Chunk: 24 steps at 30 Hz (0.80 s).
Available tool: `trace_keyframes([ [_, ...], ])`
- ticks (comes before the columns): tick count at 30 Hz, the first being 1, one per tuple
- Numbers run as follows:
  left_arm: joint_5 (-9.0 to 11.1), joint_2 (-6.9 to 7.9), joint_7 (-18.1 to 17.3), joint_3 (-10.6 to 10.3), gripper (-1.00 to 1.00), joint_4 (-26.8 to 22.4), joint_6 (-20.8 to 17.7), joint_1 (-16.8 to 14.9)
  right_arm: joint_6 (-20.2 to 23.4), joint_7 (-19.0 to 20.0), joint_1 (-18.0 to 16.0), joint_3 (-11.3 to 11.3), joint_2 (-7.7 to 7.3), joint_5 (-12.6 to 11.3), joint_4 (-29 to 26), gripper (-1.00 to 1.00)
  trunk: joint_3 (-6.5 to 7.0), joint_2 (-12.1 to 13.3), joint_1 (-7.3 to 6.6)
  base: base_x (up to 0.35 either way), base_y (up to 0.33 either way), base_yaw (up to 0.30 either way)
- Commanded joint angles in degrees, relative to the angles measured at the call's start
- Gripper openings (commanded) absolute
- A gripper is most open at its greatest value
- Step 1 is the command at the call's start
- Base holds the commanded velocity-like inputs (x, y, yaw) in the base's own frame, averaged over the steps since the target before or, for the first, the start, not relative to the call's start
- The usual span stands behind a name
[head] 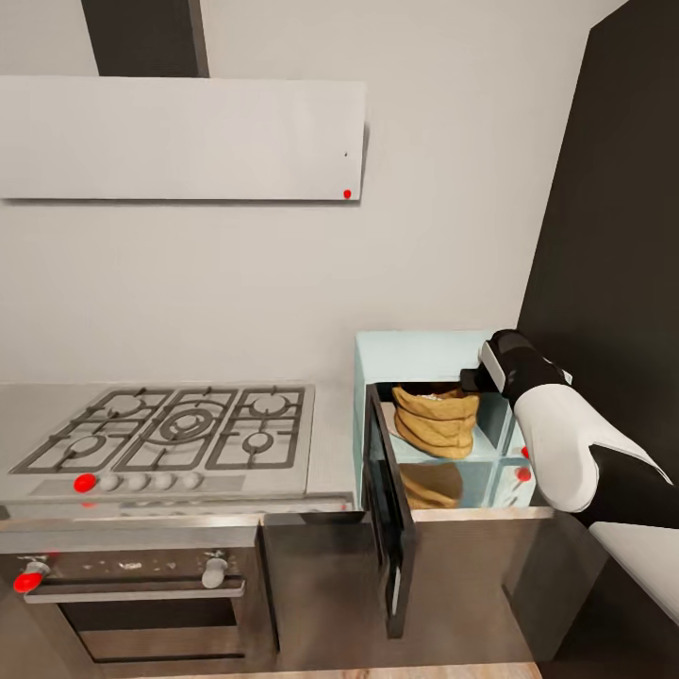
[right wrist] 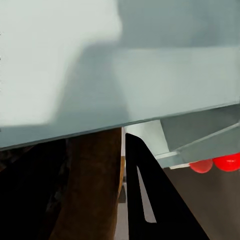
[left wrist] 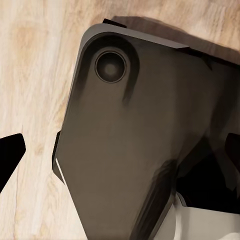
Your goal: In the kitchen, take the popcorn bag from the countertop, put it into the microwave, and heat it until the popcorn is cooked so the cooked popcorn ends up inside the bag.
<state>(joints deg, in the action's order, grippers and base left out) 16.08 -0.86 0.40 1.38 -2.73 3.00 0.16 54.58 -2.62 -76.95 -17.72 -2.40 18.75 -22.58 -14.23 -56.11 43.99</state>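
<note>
The microwave stands on the countertop just right of the gas hob, its dark glass door swung wide open toward me. Inside the pale-blue cavity sits the popcorn bag, upright, tan and bulging in folds, with a few whitish bits of popcorn at its rolled rim. The cavity floor mirrors the bag. The right gripper reaches in at the cavity's upper right, just beside the bag's rim; from here I cannot tell how far its fingers are parted or whether they touch the sack. Seen from the right wrist, a dark finger lies against the brown bag. The left wrist camera looks down at the robot's dark base over the wooden floor.
</note>
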Motion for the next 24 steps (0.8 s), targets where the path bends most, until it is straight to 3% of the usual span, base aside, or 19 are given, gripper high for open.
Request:
trace_keyframes([
  [1,0.2,-0.02,0.0,0.1,1.0,-0.1,0.1,0.0,0.3,-0.2,-0.1,0.0,0.09,1.1,0.0,1.0,-0.05,-0.1,0.0,0.0,0.0,0.0],
  [12,0.2,-0.02,0.0,0.1,1.0,-0.1,0.1,0.0,0.9,0.1,-0.1,0.1,0.12,1.2,-1.0,1.0,-0.05,-0.1,0.0,0.0,0.0,0.0],
  [16,0.3,-0.04,0.0,0.0,1.0,-0.1,0.1,0.0,3.4,0.3,-0.1,0.4,0.1,1.2,-1.2,1.0,-0.05,-0.1,0.0,-0.004,0.0,0.0],
  [24,0.3,-0.1,0.0,0.1,1.0,-0.1,0.1,0.0,3.7,0.3,-0.1,0.5,0.07,1.2,-1.2,1.0,-0.05,-0.1,0.0,-0.308,0.0,0.0],
])
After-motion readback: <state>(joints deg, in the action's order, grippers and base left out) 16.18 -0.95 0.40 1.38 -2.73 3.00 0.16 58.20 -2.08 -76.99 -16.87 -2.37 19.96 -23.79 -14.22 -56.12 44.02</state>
